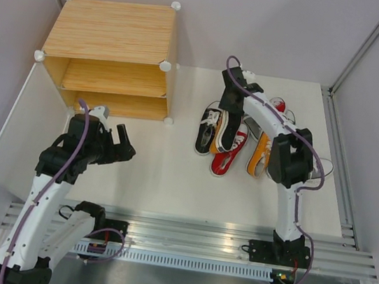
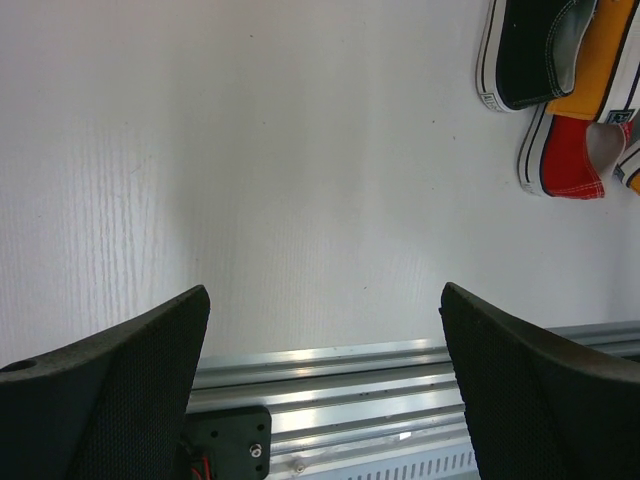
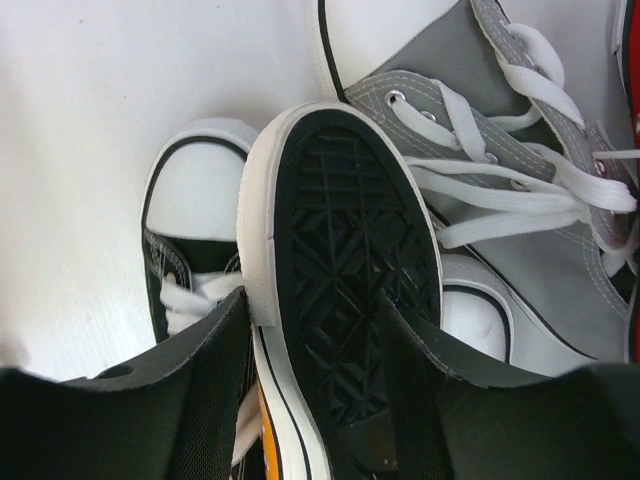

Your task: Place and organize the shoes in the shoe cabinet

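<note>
The right gripper (image 1: pixel 231 107) is clamping an orange canvas sneaker (image 3: pixel 340 290).
Its fingers (image 3: pixel 200 400) are squeezing the sneaker's sides, black tread sole facing the wrist camera, beside a black lace-up sneaker (image 3: pixel 185 265) and a grey sneaker (image 3: pixel 500 130) on the white table (image 1: pixel 171 175); the left gripper (image 2: pixel 322 290) is hanging spread open near the wood-grain cube cabinet (image 1: pixel 113 32) at far left.
</note>
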Robot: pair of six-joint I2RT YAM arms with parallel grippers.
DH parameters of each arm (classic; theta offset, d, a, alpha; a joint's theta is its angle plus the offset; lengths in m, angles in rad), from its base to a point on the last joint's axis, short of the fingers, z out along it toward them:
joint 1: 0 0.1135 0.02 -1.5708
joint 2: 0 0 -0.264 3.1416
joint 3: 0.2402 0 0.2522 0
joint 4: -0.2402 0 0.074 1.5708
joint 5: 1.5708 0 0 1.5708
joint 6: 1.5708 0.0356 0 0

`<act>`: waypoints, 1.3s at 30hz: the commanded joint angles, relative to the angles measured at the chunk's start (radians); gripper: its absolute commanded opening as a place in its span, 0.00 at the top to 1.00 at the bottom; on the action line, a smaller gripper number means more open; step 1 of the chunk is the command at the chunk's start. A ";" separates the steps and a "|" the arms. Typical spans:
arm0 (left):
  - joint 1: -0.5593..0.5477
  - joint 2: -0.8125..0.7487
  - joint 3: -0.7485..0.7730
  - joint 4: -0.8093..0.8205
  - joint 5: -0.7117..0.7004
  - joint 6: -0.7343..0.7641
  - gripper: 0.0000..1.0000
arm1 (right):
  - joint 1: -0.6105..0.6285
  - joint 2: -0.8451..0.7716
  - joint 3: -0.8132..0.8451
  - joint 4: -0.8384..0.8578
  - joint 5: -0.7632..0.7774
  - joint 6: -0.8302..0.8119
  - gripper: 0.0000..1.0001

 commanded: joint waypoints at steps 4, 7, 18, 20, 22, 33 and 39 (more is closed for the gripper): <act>-0.005 0.022 0.013 0.085 0.113 -0.017 0.00 | -0.033 -0.235 -0.144 0.079 -0.164 -0.066 0.99; -0.005 0.032 0.013 0.122 0.161 -0.026 0.00 | -0.040 -0.315 -0.219 0.151 -0.253 -0.057 0.99; -0.005 0.076 0.010 0.178 0.218 -0.035 0.00 | -0.014 -0.372 -0.370 0.193 -0.268 -0.017 0.71; -0.005 0.073 0.004 0.179 0.215 -0.035 0.00 | 0.011 -0.358 -0.368 0.161 -0.190 -0.011 0.60; -0.005 0.072 -0.005 0.176 0.213 -0.037 0.00 | 0.042 -0.346 -0.362 0.138 -0.153 0.010 0.51; -0.005 0.050 -0.050 0.178 0.213 -0.042 0.00 | 0.158 -0.334 -0.428 -0.014 0.036 0.099 0.44; -0.005 0.059 -0.053 0.178 0.207 -0.028 0.00 | 0.219 -0.317 -0.419 -0.026 0.055 0.124 0.36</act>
